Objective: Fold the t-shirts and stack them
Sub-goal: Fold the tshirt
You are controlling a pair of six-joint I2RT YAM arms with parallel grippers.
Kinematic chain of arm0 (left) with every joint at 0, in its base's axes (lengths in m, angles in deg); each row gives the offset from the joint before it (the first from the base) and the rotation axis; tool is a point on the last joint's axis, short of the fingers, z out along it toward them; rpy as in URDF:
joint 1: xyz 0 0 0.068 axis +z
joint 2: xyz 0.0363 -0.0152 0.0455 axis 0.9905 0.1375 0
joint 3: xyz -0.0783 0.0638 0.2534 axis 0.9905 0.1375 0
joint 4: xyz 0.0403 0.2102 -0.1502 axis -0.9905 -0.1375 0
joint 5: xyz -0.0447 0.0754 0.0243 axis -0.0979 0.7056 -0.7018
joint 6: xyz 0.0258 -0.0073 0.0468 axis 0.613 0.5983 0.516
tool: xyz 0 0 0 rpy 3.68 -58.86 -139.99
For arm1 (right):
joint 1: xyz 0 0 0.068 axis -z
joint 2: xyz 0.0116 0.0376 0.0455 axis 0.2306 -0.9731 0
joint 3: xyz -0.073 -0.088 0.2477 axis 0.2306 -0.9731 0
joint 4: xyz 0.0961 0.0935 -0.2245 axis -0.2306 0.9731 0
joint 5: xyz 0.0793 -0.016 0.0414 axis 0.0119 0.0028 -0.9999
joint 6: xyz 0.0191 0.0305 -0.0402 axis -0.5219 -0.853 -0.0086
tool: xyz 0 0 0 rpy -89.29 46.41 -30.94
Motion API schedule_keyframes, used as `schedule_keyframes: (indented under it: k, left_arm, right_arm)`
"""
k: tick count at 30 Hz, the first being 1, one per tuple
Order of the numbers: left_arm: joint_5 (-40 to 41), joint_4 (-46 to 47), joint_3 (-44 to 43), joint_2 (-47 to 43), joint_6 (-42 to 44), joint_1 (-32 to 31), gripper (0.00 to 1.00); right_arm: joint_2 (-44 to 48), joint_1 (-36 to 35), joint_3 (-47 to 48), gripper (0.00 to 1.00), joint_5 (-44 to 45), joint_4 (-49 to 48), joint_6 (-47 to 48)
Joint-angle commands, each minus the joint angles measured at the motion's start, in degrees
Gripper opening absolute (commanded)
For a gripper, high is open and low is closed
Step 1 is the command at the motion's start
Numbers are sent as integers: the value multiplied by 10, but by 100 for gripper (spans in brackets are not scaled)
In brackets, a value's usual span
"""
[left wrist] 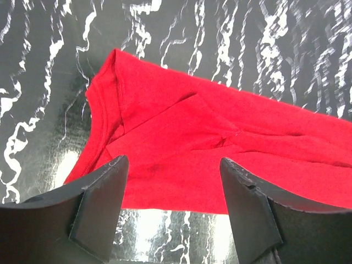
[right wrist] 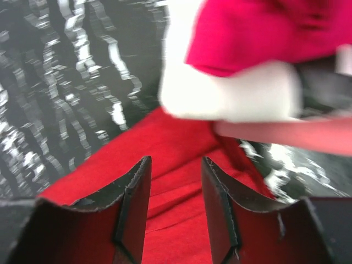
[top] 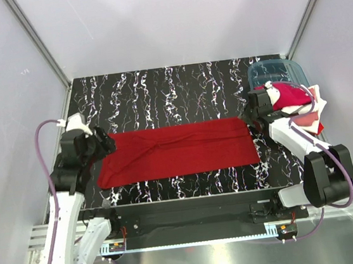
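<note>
From above, the red t-shirt (top: 177, 151) is seen spread flat between the left pincer (top: 106, 143) and the right pincer (top: 252, 120). At the left wrist, jaws are spread, with the shirt just ahead. At the right wrist, jaws are parted and empty over red cloth, and pink and white t-shirts (right wrist: 236, 71) are piled ahead.

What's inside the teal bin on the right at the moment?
The teal bin shows only its own translucent floor at the far end. A heap of crimson, white and pink t-shirts covers its near end; anything beneath them is hidden.
</note>
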Motion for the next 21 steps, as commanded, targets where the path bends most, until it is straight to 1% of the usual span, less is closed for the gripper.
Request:
schedule_keyframes:
  k: [1, 4, 7, 8, 9, 12, 13, 14, 17, 18, 20, 21]
  left_arm:
    - [-34, 26, 3, 71, 13, -2, 72]
    - [-63, 28, -3, 125, 15, -1, 71]
    - [-72, 40, -7, 152, -1, 1, 71]
    - [-72, 46, -8, 166, -10, 1, 71]
    - [-74, 53, -9, 177, -19, 2, 71]
    - [-64, 66, -37, 232, -54, 2, 70]
    - [-58, 64, -48, 250, -69, 2, 69]
    - [-49, 61, -77, 287, -75, 2, 68]
    - [-12, 47, -124, 343, -84, 2, 66]
    - [6, 39, -151, 376, -87, 2, 66]
    - [18, 37, -175, 404, -91, 3, 65]
    - [20, 35, -196, 432, -92, 3, 64]
  right_arm:
    - [-16, -11, 2, 48, -86, -84, 36]
    - [-71, -39, 34, 47, -135, -93, 64]
    - [-126, -98, 89, 46, -126, -68, 98]
    - [-137, -129, 112, 46, -120, -63, 116]
    - [-156, -139, 122, 47, -122, -61, 122]
    - [-190, -156, 150, 47, -160, -66, 136]
    - [-198, -156, 162, 47, -180, -66, 138]
    - [-212, -157, 166, 47, -186, -61, 140]
    - [-229, -160, 181, 47, -200, -59, 146]
    - [-242, -160, 185, 47, -201, -57, 147]
    - [-263, -162, 198, 47, -213, -46, 147]
    - [-270, -164, 202, 47, -217, -45, 145]
